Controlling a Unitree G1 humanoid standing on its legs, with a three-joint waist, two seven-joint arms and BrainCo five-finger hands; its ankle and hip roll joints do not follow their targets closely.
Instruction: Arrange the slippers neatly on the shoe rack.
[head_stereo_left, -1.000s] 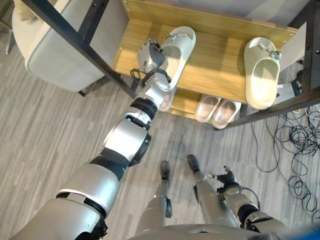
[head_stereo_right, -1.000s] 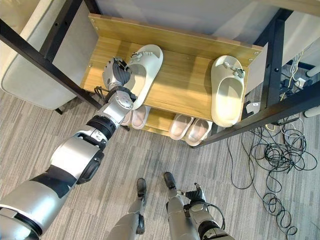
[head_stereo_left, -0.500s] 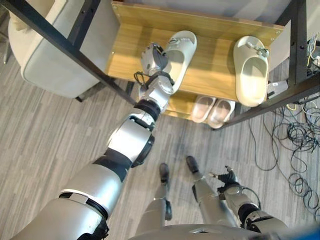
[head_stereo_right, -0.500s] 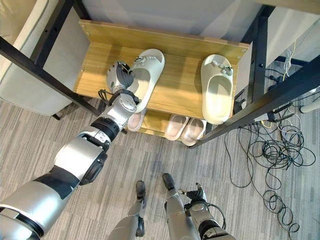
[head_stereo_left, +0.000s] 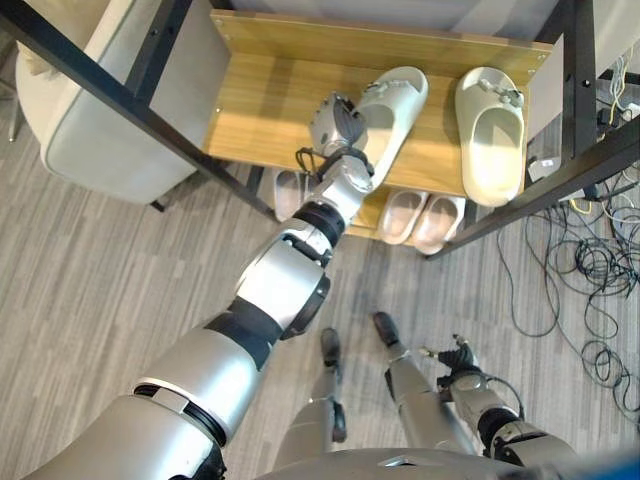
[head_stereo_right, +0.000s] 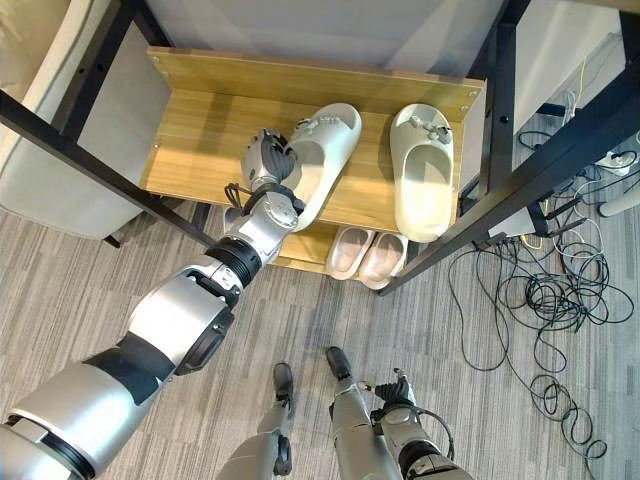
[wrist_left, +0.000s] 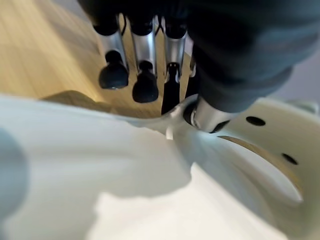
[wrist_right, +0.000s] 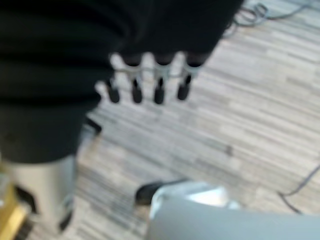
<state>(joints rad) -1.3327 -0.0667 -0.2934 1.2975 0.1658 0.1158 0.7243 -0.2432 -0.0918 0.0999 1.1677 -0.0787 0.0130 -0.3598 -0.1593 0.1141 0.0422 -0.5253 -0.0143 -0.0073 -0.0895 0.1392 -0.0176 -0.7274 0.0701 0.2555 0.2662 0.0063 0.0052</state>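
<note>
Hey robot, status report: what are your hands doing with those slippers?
Left hand gripping tilted cream slipper on top shelf. Right hand idle, low. Second cream slipper alongside, apart.

Left hand (wrist_left: 150, 60) gripping cream slipper (wrist_left: 150, 190) at its rim, thumb inside, dark-tipped fingers (wrist_left: 114, 75) outside, above wooden shelf board (wrist_left: 45, 55)
</note>
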